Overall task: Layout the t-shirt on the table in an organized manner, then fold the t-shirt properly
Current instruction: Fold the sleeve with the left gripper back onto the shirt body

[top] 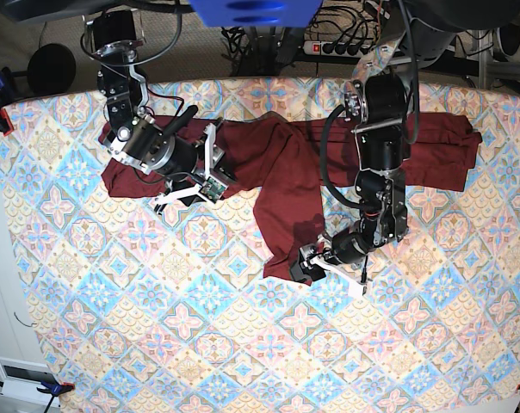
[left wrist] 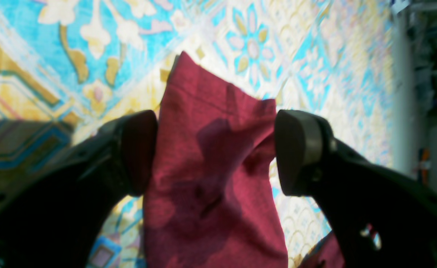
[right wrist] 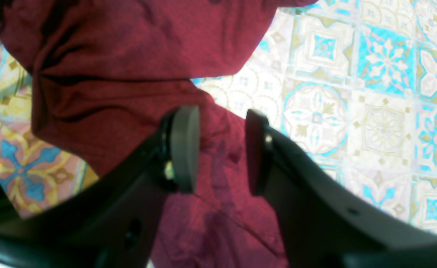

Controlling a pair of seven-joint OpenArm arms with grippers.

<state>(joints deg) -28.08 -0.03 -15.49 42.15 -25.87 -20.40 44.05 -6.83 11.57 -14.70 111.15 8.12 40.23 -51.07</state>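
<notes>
- The large table (top: 200,361), covered in a patterned cloth of pastel blue, pink and cream diamond floral tiles, is filling nearly the whole base view.
- The dark maroon long-sleeved t-shirt (top: 281,172) of thin knit fabric is lying spread across the far part of that table, one sleeve reaching toward the far right edge, the other bunching at the left, and a long fold of fabric trailing down toward the table's middle.
- The left gripper (left wrist: 216,152), black with grey-faced pads, is sitting low over the end of that trailing fold; its jaws are standing wide apart and released, with the strip of fabric lying between them and one pad just touching the cloth edge.
- The right gripper (right wrist: 222,149), also black with grey pads, is hovering over the bunched fabric at the shirt's left part; its jaws are partly parted with maroon cloth showing in the gap, and whether it is actually pinching the fabric I cannot tell.
</notes>
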